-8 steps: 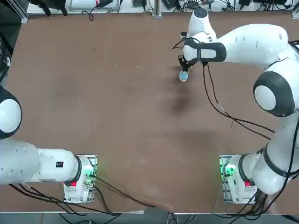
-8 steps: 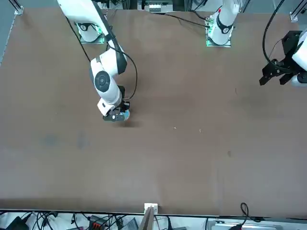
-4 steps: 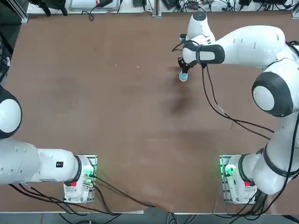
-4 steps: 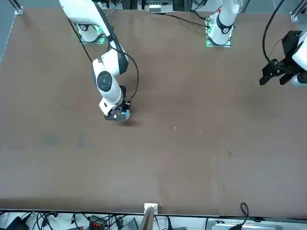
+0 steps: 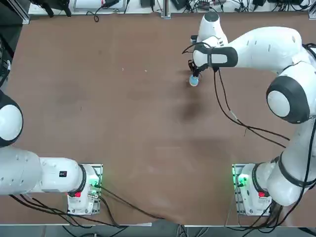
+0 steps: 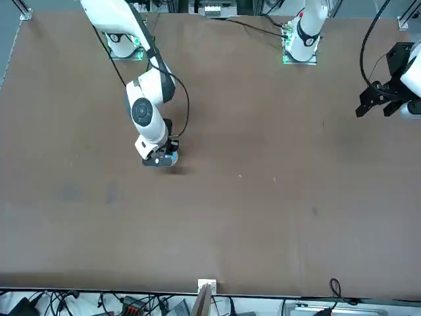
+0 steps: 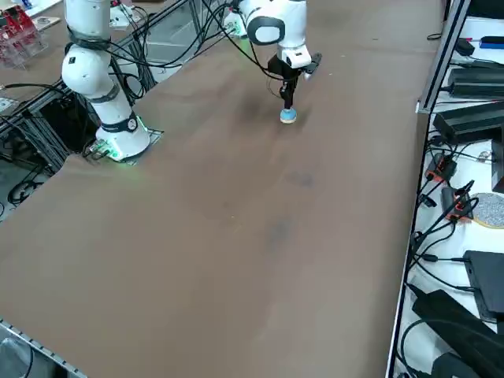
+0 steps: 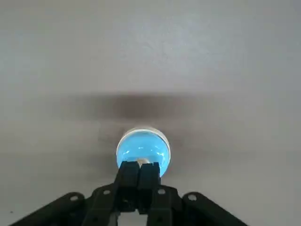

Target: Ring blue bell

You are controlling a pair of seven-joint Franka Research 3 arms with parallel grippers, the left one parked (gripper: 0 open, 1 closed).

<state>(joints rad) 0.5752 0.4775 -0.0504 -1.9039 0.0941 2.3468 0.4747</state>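
Note:
The blue bell (image 5: 193,82) is a tiny light-blue dome on the brown table, just right of the centre of the top view, toward the top. It also shows in the front view (image 6: 171,158), the side view (image 7: 288,117) and the wrist view (image 8: 143,147). My right gripper (image 8: 138,170) points straight down over it, fingers pressed together with nothing between them. Their tips rest at the bell's top centre and cover its button. The same gripper (image 5: 194,74) appears from overhead just above the bell, and from the side (image 7: 287,106) right on top of it.
The brown table (image 5: 123,123) stretches wide around the bell. Cables and boxes line the far edge (image 5: 98,5). Black equipment and wires sit on a shelf (image 7: 465,118) beyond the table's edge in the side view. The right arm's base (image 5: 249,190) stands at the near edge.
The right gripper has shifted only slightly over the bell, staying shut at its top. The bell has not moved.

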